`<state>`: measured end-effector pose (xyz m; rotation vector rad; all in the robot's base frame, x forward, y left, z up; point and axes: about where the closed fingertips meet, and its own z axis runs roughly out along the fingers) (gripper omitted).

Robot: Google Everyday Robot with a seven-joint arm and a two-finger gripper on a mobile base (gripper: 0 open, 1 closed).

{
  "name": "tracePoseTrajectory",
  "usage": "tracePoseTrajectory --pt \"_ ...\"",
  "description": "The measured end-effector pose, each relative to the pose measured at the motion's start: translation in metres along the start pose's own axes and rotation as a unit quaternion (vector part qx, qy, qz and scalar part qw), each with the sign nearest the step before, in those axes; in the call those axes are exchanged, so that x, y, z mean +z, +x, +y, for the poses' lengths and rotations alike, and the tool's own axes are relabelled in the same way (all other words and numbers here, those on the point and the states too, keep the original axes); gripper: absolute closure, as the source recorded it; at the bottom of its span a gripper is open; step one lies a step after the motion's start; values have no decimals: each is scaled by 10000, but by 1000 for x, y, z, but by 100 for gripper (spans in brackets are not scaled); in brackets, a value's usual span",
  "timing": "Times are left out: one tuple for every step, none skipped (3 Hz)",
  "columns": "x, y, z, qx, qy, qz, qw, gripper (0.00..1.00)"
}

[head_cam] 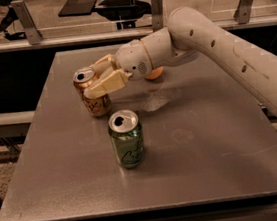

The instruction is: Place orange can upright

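The orange can point(93, 95) stands nearly upright, tilted slightly, on the grey table point(212, 138) at its left middle, silver top showing. My gripper point(93, 79) reaches in from the right; its two pale fingers point(109, 84) open around the can's upper half. A green can point(127, 138) stands upright in front of it, closer to the camera, apart from the gripper.
A round orange fruit point(155, 73) lies behind my wrist, mostly hidden by it. My arm point(232, 55) spans the table's right back part. The table's left edge is close to the orange can. Chairs and metal posts stand beyond the far edge.
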<state>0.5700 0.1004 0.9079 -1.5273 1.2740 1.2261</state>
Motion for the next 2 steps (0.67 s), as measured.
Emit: tracePoseTrajectory --pt "0 1 1 29 -29 -129 9999 0" --pt "0 1 1 29 -29 -129 9999 0"
